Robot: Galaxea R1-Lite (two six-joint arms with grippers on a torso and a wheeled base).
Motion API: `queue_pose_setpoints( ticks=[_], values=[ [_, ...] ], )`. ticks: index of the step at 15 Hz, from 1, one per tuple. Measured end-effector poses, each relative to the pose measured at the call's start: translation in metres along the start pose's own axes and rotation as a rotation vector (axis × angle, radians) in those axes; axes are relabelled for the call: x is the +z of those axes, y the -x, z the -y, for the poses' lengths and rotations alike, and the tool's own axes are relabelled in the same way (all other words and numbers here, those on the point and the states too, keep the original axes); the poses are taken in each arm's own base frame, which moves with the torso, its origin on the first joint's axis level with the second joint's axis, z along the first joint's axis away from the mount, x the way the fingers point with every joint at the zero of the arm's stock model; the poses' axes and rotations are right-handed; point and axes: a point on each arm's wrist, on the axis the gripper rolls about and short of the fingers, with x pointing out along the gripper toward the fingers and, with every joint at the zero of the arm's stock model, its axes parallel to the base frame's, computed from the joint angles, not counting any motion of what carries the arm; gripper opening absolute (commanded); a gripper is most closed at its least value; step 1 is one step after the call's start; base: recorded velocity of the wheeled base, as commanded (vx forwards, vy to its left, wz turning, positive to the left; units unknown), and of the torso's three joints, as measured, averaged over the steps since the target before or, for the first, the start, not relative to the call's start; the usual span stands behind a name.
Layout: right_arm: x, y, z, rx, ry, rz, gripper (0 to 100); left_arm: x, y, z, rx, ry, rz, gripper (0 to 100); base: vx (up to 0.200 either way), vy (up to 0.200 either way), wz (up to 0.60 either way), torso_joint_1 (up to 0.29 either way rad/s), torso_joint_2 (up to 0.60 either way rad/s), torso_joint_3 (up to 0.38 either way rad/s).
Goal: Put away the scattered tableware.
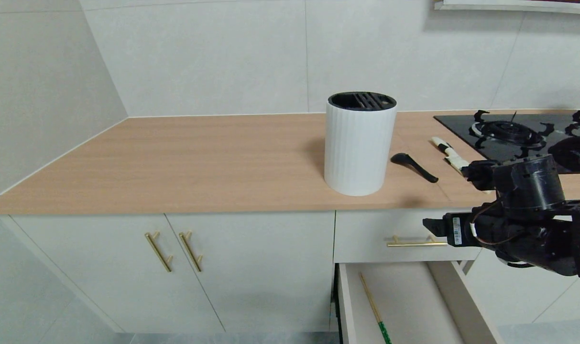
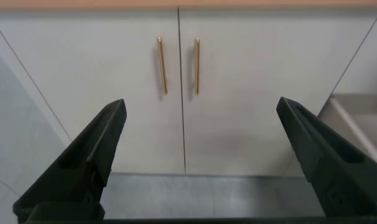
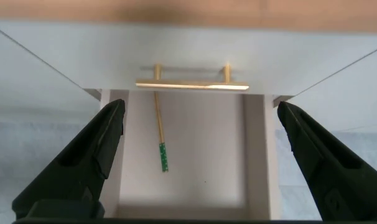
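Spoon (image 1: 415, 168) and knife (image 1: 448, 154) on wooden countertop (image 1: 175, 162), chopstick (image 1: 373, 306) in drawer (image 1: 414, 296), tiled wall (image 1: 199, 57)

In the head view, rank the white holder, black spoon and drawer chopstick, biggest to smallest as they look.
1. White holder, clearly largest.
2-3. Chopstick and black spoon: unsure; the chopstick runs longer but thinner, and the picture's edge cuts it.

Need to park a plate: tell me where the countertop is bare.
Bare: the countertop left of the white holder, out to the wall corner. Crowded: right of it, the black spoon, a white-handled utensil, then the stove.
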Motion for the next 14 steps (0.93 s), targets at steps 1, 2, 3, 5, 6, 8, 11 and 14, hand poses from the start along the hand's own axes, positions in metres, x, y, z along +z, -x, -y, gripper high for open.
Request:
queue_pose_setpoints(
  ticks=[1,2,3,5,6,8,11,14],
  values=[
    [0.0,0.0,0.0,0.001,0.0,0.001,100,0.0,0.0,0.0,0.0,0.0,0.0,100,0.0,0.0,0.0,0.222,-0.5,-0.286],
    [0.0,0.0,0.0,0.001,0.0,0.001,100,0.0,0.0,0.0,0.0,0.0,0.0,100,0.0,0.0,0.0,0.217,-0.52,-0.286],
    [0.0,0.0,0.0,0.001,0.0,0.001,100,0.0,0.0,0.0,0.0,0.0,0.0,100,0.0,0.0,0.0,0.227,-0.52,-0.271],
    [0.0,0.0,0.0,0.0,-0.001,0.001,100,0.0,0.0,0.0,0.0,0.0,0.0,100,0.0,0.0,0.0,0.244,-0.53,-0.29],
    [0.0,0.0,0.0,0.0,0.0,0.001,100,0.0,0.0,0.0,-0.001,0.0,0.001,100,0.0,0.0,0.0,0.251,-0.54,-0.295],
    [0.002,0.0,0.002,-0.006,0.004,0.005,100,0.0,0.0,0.0,0.0,0.0,0.003,100,0.0,0.0,0.0,0.198,-0.43,-0.234],
    [0.014,-0.006,0.016,-0.038,0.008,0.064,100,0.0,0.0,0.0,-0.001,0.0,0.0,100,0.0,0.0,0.0,0.059,-0.11,-0.058],
    [0.043,-0.019,0.045,0.004,0.031,0.158,100,0.0,0.0,0.0,-0.001,0.0,0.0,100,0.0,0.0,0.0,0.0,0.0,0.0]
  ],
)
